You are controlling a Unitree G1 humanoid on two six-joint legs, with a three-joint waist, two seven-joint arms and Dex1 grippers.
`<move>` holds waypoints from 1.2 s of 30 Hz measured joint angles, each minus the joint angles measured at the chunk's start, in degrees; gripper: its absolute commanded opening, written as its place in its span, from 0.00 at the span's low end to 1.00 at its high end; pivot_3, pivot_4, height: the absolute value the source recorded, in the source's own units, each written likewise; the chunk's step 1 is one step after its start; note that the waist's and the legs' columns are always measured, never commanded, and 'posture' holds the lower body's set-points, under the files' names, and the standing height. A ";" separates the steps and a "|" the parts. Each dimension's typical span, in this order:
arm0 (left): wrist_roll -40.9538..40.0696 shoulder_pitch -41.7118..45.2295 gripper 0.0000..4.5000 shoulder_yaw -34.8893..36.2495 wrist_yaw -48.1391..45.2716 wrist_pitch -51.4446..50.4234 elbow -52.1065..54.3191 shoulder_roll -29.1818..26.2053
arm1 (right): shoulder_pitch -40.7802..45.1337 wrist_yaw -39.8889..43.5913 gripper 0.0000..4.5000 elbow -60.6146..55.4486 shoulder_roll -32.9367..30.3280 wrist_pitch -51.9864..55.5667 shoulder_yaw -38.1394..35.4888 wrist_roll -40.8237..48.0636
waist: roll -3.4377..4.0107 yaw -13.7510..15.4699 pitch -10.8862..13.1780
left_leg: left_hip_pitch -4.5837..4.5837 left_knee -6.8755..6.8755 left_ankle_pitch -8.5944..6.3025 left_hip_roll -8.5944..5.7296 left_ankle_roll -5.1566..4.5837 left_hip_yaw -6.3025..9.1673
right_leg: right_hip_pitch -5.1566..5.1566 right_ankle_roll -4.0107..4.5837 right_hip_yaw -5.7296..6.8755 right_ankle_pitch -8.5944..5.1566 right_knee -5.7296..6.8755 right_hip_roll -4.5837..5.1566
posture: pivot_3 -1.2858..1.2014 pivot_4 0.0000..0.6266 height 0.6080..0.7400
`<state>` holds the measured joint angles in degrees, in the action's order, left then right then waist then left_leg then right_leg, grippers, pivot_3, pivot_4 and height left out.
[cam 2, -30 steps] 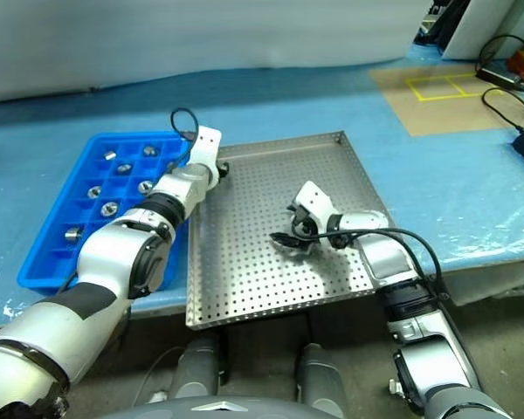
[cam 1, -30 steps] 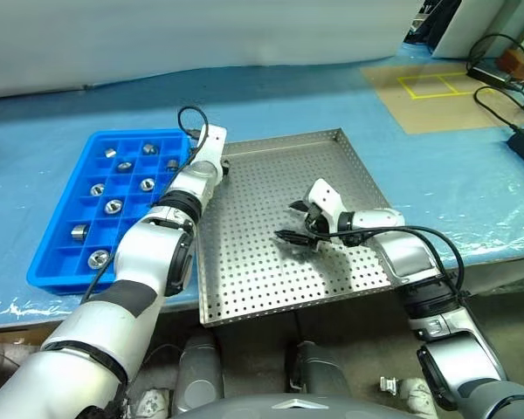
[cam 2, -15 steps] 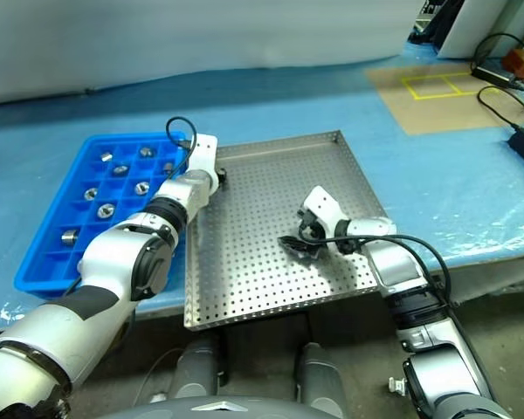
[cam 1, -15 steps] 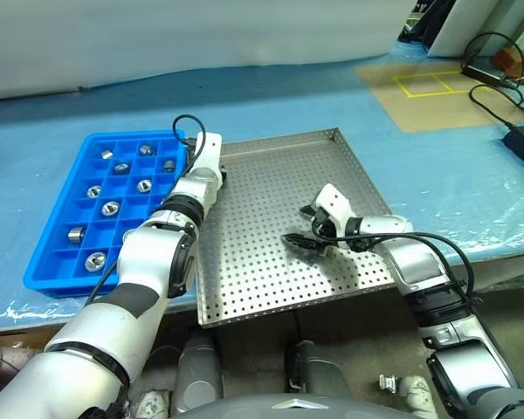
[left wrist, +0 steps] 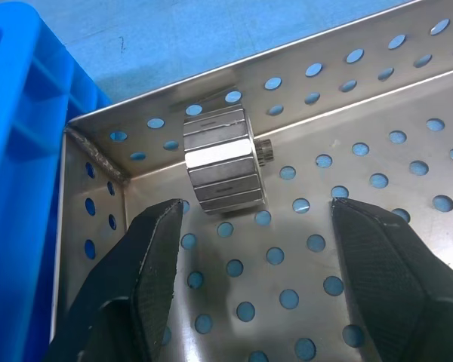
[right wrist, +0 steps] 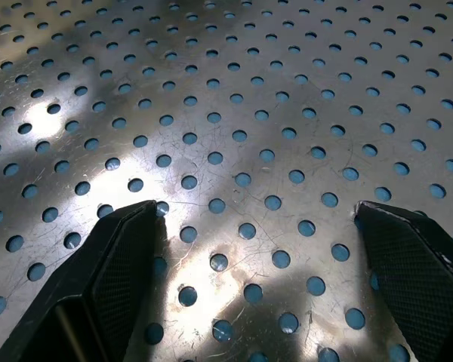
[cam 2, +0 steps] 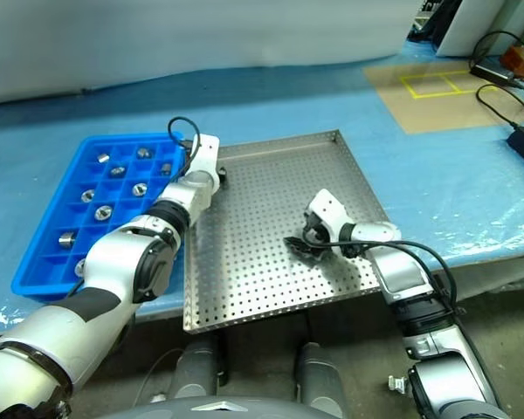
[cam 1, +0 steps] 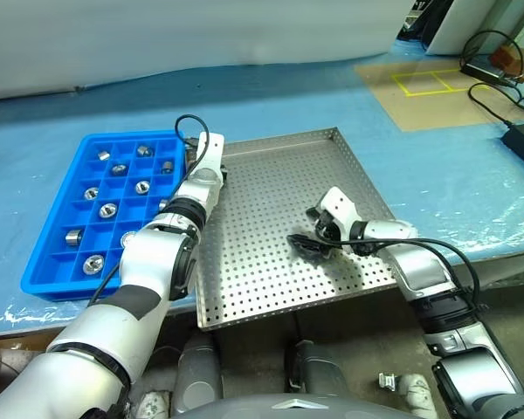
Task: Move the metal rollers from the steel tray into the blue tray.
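While the steel tray [cam 1: 271, 218] lies at the middle of the blue-covered table [cam 1: 87, 96] in the left eye view, the blue tray [cam 1: 61, 236] sits just beside it at 9 o'clock. Metal rollers [cam 1: 107, 209] rest singly in several of the blue tray's compartments. The left gripper [cam 1: 220, 171] reaches to the steel tray's corner at about 11 o'clock, next to the blue tray. The right gripper [cam 1: 302, 229] hovers low over the steel tray's perforated floor toward 4 o'clock, its fingers spread wide with nothing between them.

From the right eye view the same layout appears: the left gripper at the steel tray's far corner beside the blue tray, the right gripper over bare perforated metal.

Through the left wrist view, one roller [left wrist: 223, 169] lies on its side in the steel tray's corner, close to the rim, with the blue tray's wall [left wrist: 19, 136] just outside. The left fingers [left wrist: 155, 256] stand wide apart on either side of it, just short of it and not touching.

Seen in the right wrist view, the right fingers [right wrist: 121, 264] are spread wide above the tray's holes, holding nothing.
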<state>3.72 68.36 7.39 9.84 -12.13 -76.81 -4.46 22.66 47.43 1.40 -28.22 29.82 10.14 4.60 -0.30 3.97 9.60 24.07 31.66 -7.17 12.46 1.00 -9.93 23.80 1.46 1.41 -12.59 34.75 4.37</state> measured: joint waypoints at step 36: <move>2.49 -1.86 0.02 -1.56 0.95 2.67 -0.18 0.09 | -1.69 -2.76 1.00 -0.72 -1.01 -0.97 -0.50 0.13 | 0.00 -0.15 0.00 | -0.11 -0.30 0.00 -0.14 0.01 -0.02 | -0.04 -0.03 -0.01 -0.02 -0.17 0.08 | 0.42 0.24 1.00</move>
<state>6.21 66.50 5.83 10.79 -9.46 -76.99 -4.37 20.97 44.67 0.68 -29.24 28.85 9.65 4.72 -0.30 3.82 9.60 23.96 31.36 -7.17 12.32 1.01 -9.95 23.76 1.43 1.40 -12.61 34.59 4.46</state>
